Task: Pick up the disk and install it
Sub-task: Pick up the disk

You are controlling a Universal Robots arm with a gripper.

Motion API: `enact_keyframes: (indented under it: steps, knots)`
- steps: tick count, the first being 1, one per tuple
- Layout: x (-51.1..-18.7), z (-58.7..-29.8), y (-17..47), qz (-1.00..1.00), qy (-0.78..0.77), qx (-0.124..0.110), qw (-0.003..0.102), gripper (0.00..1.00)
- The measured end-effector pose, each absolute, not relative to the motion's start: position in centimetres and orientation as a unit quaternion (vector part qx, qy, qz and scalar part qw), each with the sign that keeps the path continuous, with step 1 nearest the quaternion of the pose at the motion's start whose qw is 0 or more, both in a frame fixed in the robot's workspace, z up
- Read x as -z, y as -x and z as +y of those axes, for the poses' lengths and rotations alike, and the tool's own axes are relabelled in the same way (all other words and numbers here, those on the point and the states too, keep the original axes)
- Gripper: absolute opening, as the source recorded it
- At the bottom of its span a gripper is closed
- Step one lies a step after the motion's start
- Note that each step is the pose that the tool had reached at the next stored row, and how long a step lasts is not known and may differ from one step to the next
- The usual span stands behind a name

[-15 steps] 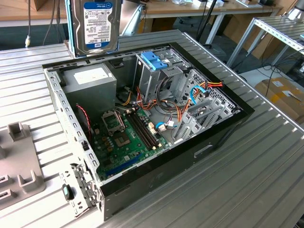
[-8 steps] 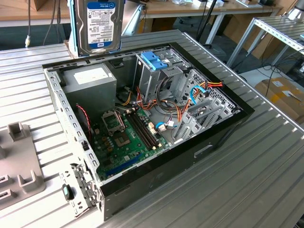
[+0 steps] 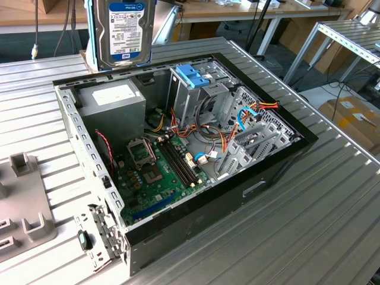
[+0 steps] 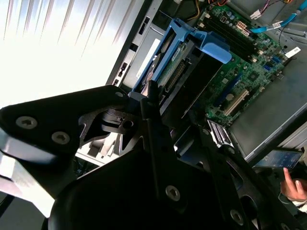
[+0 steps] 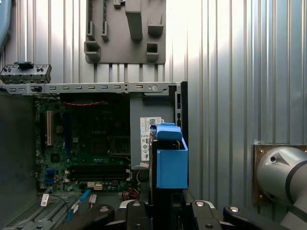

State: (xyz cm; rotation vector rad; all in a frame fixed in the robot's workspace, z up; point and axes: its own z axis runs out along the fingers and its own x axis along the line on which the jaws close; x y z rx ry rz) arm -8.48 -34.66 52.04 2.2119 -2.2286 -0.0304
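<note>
Your tool (image 5: 167, 205) is clamped on the disk (image 3: 126, 29): in the first wrist view, 2 black fingers (image 5: 135, 209) pinch its flat sides, w/ the blue carrier (image 5: 171, 160) sticking out past them. The disk is off the surface (image 3: 309, 225), in the air at the upper left of the exterior frame. It stands upright, long axis vertical, label facing the cam. It hangs over the back corner of the case (image 3: 285, 160), just above the PSU (image 3: 113, 101). The cage (image 3: 199, 98) w/ its blue latch (image 3: 193, 76) is near, to the exterior view's right of the disk and lower. Judging from that, the install isn't done. The disk is in neither bay nor cage.
</note>
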Motion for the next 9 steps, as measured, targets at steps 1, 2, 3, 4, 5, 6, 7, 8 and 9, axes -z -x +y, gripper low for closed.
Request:
enact_keyframes:
  steps: [1, 2, 3, 4, 5, 6, 7, 8, 9]
  knots:
    - [-52.04, -34.66, 8.43, -0.71, -0.704, 0.01, 0.001, 0.35]
    - [-52.04, -34.66, 8.35, -0.71, -0.704, 0.01, 0.001, 0.35]
    - [-52.04, -34.66, 8.25, -0.71, -0.704, 0.01, 0.001, 0.35]
    - [-52.03, -34.66, 8.1, -0.71, -0.704, 0.01, 0.001, 0.35]
    - [-52.03, -34.66, 8.0, -0.71, -0.704, 0.01, 0.001, 0.35]
    - [-52.03, -34.66, 7.86, -0.71, -0.704, 0.01, 0.001, 0.35]
    - [-52.03, -34.66, 7.69, -0.71, -0.704, 0.01, 0.001, 0.35]
    - [-52.03, -34.66, 7.55, -0.71, -0.704, 0.01, 0.001, 0.35]
    - [-52.03, -34.66, 7.48, -0.71, -0.704, 0.01, 0.001, 0.35]
